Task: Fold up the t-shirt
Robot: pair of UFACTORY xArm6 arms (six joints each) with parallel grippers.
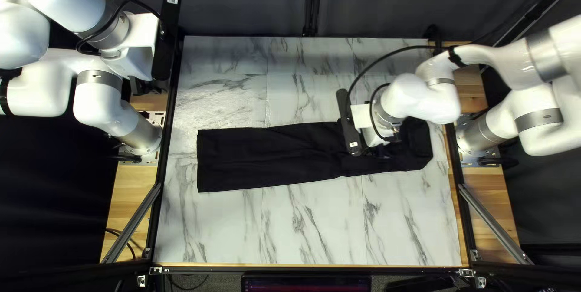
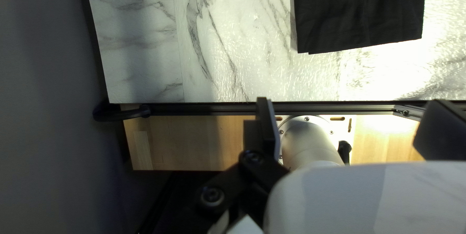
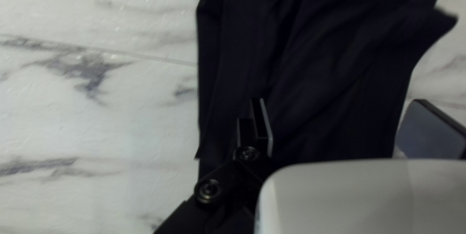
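Note:
In the top left view the black t-shirt (image 1: 266, 153) lies as a long folded strip, its wider flat end to the left and a bunched, curved end at the right. My left gripper (image 1: 163, 38) is raised over the table's left edge, away from the cloth. My right gripper (image 1: 369, 125) is over the shirt's right half and hides part of it. In the left wrist view the shirt's straight end (image 2: 361, 11) lies ahead of my open left gripper (image 2: 349, 102). My right gripper (image 3: 339, 101) has its fingers wide apart over creased cloth (image 3: 315, 54), not closed on it.
The marble-patterned table (image 1: 308, 225) shows bare around the shirt. Dark rails (image 1: 163, 165) run along its sides, beside wooden strips (image 1: 130, 207). My left arm's round base (image 2: 308, 137) shows beneath its gripper.

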